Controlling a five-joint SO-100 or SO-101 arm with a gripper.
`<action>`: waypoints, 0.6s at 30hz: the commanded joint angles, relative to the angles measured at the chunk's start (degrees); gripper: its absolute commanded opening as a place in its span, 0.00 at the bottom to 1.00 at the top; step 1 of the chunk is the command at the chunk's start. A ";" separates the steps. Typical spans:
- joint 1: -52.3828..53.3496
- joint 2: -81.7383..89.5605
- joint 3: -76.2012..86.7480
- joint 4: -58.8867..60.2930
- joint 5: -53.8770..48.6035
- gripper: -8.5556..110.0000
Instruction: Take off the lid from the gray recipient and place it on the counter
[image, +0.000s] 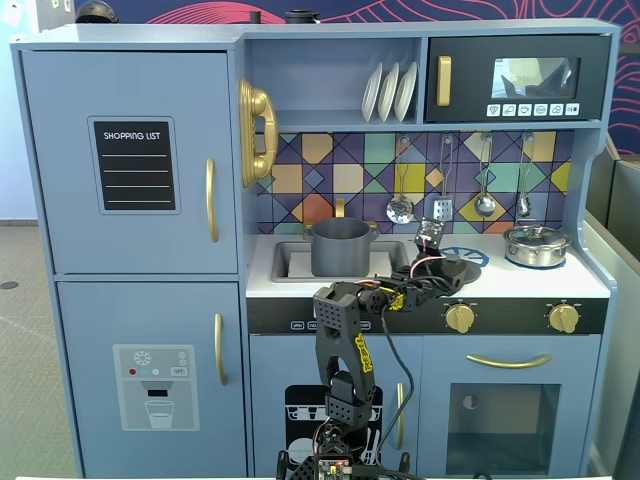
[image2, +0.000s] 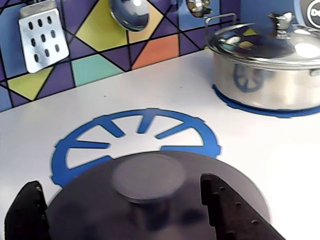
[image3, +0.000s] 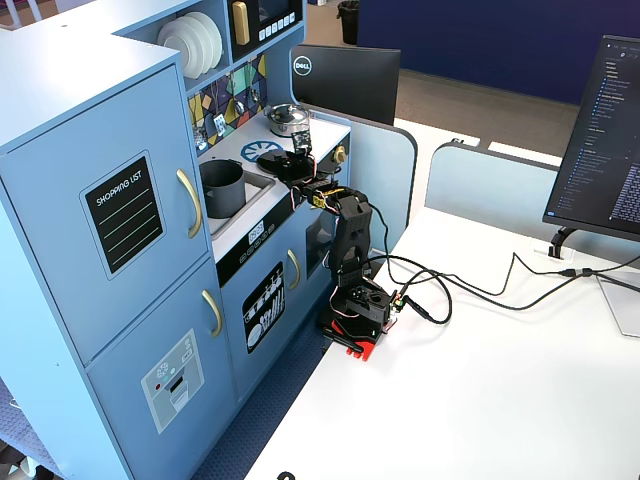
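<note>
The dark gray lid (image2: 150, 200) lies flat on the white counter (image2: 165, 85), covering the near edge of the blue burner ring (image2: 135, 135). My gripper (image2: 120, 182) is open. Its two black fingers (image2: 227, 210) stand wide on either side of the lid's central knob (image2: 148, 176) without touching it. In a fixed view the lid (image: 458, 268) sits right of the sink, at the tip of my gripper (image: 440, 268). The gray recipient (image: 340, 247) stands uncovered in the sink; it also shows in the other fixed view (image3: 222, 187), left of the lid (image3: 272, 160).
A shiny silver pot (image2: 265, 70) with its own lid stands on the right burner, also seen in a fixed view (image: 537, 245). Utensils (image: 400, 208) hang on the tiled back wall. Gold knobs (image: 460, 318) line the front below the counter edge.
</note>
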 joint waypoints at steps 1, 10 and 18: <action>2.02 5.89 0.88 -1.49 -0.26 0.38; -1.85 23.12 2.02 10.11 2.20 0.35; -7.21 54.58 9.49 39.11 2.20 0.11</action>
